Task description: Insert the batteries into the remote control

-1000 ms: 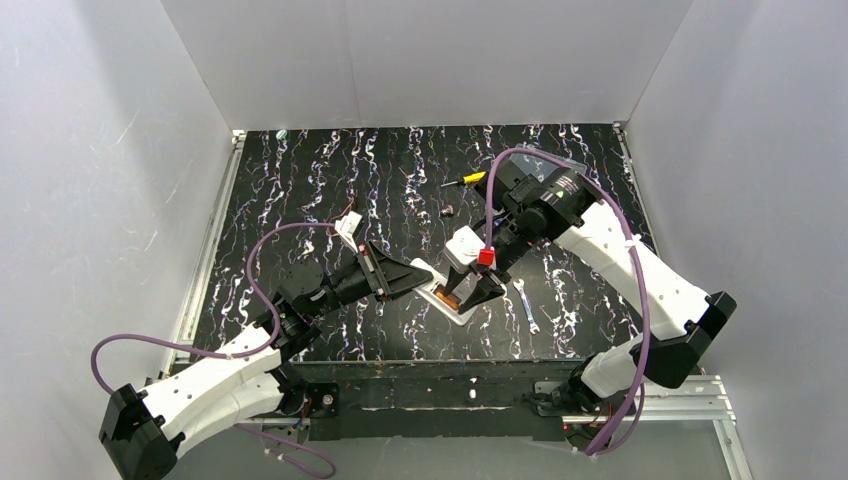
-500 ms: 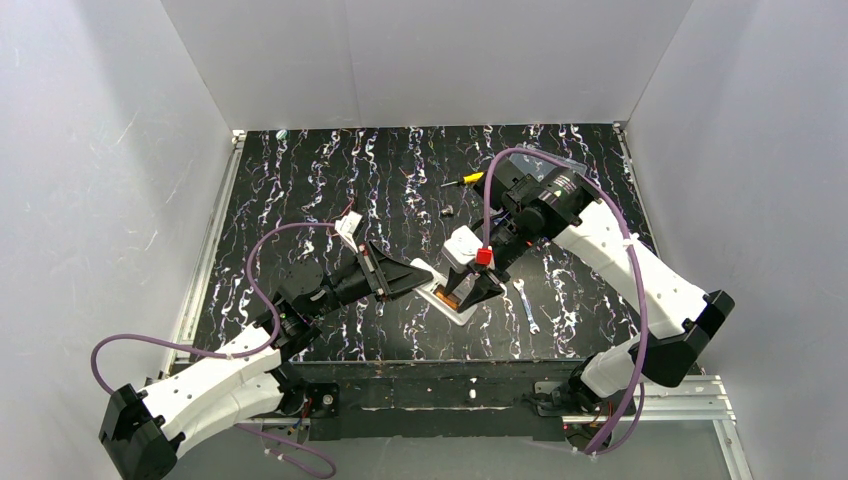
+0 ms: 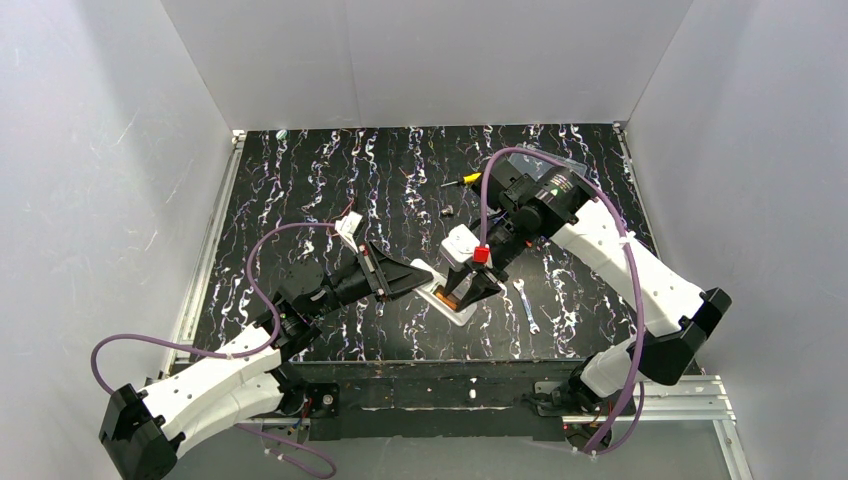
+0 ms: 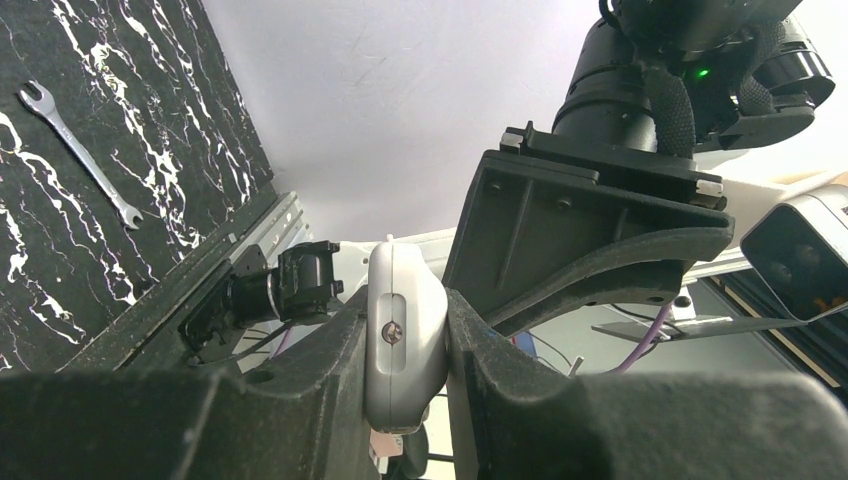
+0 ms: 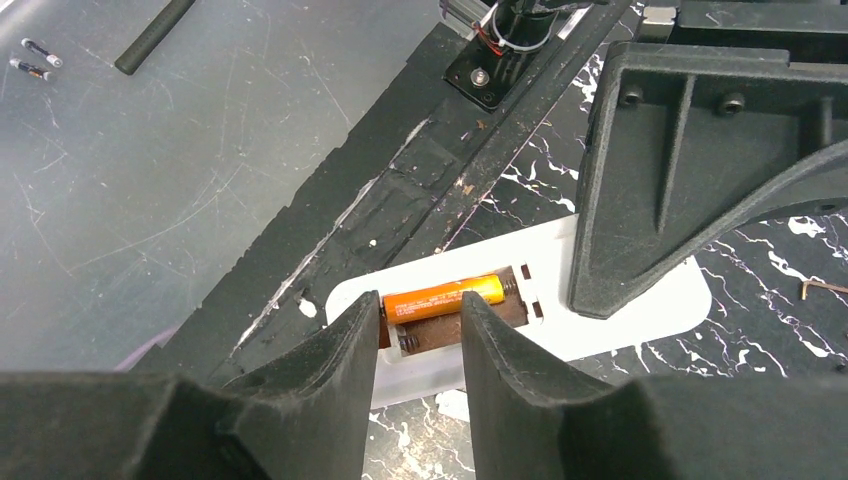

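Top external: remote control (image 3: 463,314) is held above the tabletop (image 3: 330,180) near the front edge, back up.
Left wrist: left claw (image 4: 404,300) clamped tight on the remote control's white end.
Right wrist: right claw (image 5: 418,312) narrowly parted above the open compartment; one orange battery (image 5: 445,297) seated inside.

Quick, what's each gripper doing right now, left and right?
Left gripper: jaws shut on the remote control.
Right gripper: jaws open, holding nothing, poised over the seated battery.
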`<state>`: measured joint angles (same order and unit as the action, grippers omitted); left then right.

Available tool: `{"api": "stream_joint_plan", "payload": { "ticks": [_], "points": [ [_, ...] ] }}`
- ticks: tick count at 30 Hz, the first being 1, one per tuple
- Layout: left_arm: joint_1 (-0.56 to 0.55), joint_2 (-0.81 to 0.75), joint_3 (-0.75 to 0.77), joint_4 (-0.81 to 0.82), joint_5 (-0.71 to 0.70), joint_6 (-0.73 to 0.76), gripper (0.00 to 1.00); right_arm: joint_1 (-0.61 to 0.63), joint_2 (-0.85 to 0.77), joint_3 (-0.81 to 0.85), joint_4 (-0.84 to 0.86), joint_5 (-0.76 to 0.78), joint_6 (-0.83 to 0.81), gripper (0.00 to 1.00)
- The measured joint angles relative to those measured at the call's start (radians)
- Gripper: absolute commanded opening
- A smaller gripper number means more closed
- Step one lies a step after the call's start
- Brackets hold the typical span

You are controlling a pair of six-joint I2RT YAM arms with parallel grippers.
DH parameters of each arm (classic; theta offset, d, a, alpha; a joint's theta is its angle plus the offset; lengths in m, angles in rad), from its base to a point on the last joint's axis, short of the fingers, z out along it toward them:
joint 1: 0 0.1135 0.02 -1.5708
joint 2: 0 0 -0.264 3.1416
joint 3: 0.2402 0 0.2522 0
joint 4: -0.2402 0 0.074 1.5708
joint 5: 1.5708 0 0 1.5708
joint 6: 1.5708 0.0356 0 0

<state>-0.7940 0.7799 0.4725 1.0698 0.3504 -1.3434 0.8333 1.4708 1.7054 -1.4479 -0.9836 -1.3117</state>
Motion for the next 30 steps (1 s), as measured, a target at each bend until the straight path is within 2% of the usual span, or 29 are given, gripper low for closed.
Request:
{"api": "stream_joint_plan", "payload": {
  "ticks": [15, 30],
  "points": [
    [0.0, 0.003, 0.0, 0.002, -0.005, 0.006, 0.0, 0.0, 0.005, 0.0, 0.0, -0.003, 0.014, 0.38],
    [0.0, 0.002, -0.001, 0.016, -0.068, 0.028, 0.0, 0.0, 0.008, 0.0, 0.041, 0.004, 0.061, 0.34]
  ]
}}
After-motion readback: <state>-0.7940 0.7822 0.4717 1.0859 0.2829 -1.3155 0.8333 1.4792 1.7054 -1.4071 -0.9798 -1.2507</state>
